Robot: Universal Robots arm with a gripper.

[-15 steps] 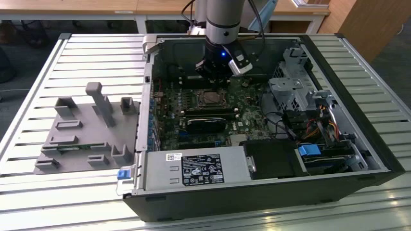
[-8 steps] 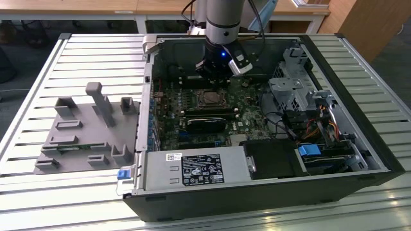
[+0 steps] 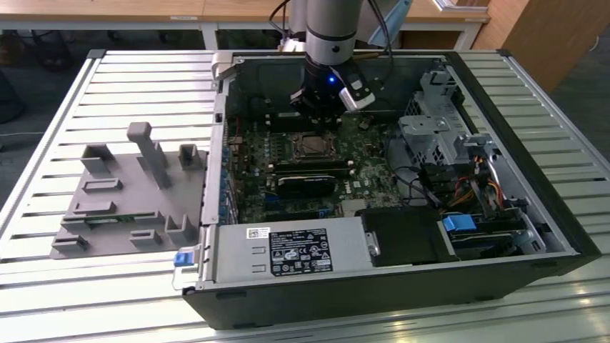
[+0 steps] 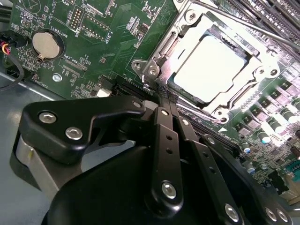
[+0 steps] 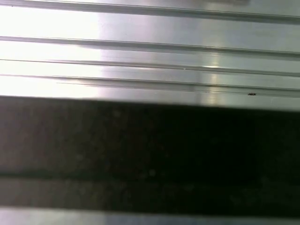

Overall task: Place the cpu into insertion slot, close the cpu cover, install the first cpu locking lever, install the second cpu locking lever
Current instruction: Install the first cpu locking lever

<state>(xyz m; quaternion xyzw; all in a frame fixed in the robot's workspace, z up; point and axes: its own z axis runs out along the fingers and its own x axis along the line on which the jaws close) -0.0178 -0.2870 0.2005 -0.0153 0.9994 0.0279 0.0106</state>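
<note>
Second wrist view, gripper (image 4: 165, 101) fingers pressed together, tips just beside cover (image 4: 187, 35), cpu (image 4: 211, 68) seated in slot (image 4: 154, 70), lever hard to make out, arm upright over motherboard (image 3: 286, 168).

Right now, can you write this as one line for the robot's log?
cpu: in slot | cover: closed over it | tool: shut, empty, beside cover

A slatted metal table (image 3: 114, 78) stands before wooden desks (image 3: 143, 11).
</note>
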